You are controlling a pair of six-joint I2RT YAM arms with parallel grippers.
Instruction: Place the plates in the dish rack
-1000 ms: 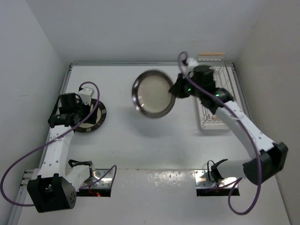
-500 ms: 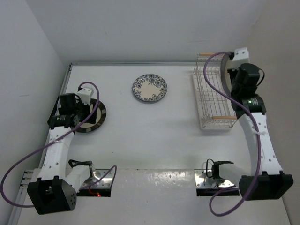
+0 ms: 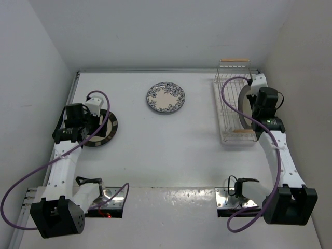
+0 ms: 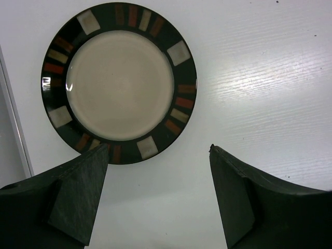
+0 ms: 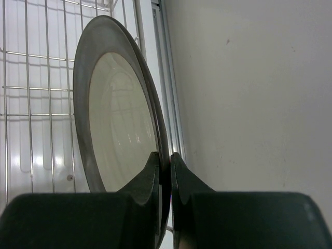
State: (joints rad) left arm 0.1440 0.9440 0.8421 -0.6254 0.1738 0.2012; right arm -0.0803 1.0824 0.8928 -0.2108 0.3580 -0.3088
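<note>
In my right wrist view the right fingers [image 5: 149,179] pinch the grey-rimmed plate [image 5: 119,119] on edge over the dish rack [image 3: 226,98] (overhead hides that grip). The left fingers [image 4: 78,192] stand spread above the block-patterned plate [image 4: 119,83]. Only the overhead view shows the floral plate [image 3: 165,98] flat on the counter [image 3: 155,155].

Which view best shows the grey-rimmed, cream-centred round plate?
Right wrist: the grey-rimmed plate looms large, rim pinched in the right claw. Top view shows it nearly edge-on over the white wire dish rack; left wrist misses it.
</note>
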